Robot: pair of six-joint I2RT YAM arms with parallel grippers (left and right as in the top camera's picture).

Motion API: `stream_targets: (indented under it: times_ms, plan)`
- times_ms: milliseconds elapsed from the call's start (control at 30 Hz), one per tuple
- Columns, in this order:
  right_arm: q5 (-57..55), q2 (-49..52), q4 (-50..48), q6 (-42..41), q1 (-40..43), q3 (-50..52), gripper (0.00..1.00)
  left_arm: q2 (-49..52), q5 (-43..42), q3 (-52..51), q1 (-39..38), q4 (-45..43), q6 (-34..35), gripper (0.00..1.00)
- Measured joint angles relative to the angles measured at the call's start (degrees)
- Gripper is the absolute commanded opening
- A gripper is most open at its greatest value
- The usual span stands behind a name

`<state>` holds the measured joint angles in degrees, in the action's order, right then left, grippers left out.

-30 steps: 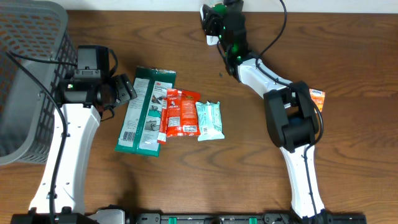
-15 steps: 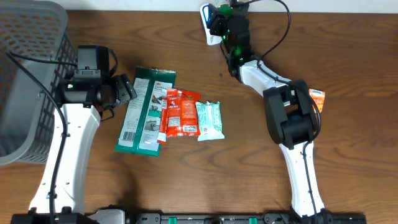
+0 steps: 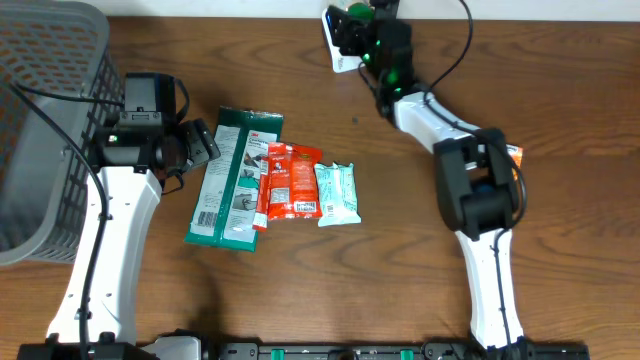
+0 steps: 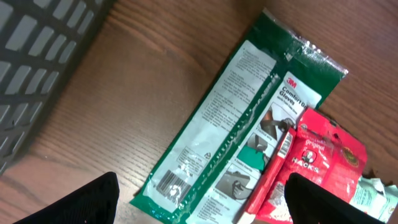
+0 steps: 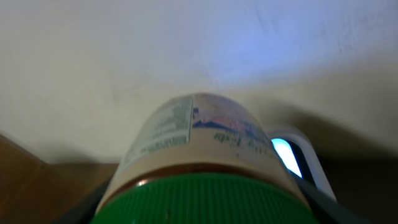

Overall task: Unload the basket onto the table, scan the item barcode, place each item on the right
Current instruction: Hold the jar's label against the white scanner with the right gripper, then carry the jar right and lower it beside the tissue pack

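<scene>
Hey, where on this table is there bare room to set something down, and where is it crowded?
Bare wooden table lies between the pale green packet and the right arm, and in front of the packets between both arms. Crowded: the green glove packet, red packet and grey mesh basket on the left.

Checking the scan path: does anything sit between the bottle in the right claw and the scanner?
Nothing visible does. The right claw holds the bottle close beside the white scanner, whose blue light shows just past the bottle's edge in the right wrist view, with no object between them.
</scene>
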<state>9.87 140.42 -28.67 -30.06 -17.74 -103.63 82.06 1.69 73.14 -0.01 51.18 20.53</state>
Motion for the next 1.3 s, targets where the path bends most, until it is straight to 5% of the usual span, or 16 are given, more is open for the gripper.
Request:
stream_targets:
  times_ms: [200,433,700,900,1300]
  plan:
    - [6.82,-12.35,29.33,0.48,3.63,0.55,0.01,0.0,0.0,0.0,0.0,-0.02,0.0,0.85]
    - [8.68,-32.85,66.66,10.36,6.93,-0.22,0.01,0.02,0.0,0.0,0.0,0.02,0.0,0.85]
    - [1.62,-37.73,95.89,19.67,7.32,-0.57,0.01,0.02,-0.02,0.0,0.0,0.02,0.0,0.86]
    - [-7.67,-37.4,99.69,20.94,7.39,5.55,0.01,0.02,-0.02,0.0,0.0,0.0,0.0,0.86]
    - [-16.5,-36.74,79.97,20.65,9.97,27.74,0.01,0.02,-0.02,0.0,0.0,0.02,0.0,0.85]
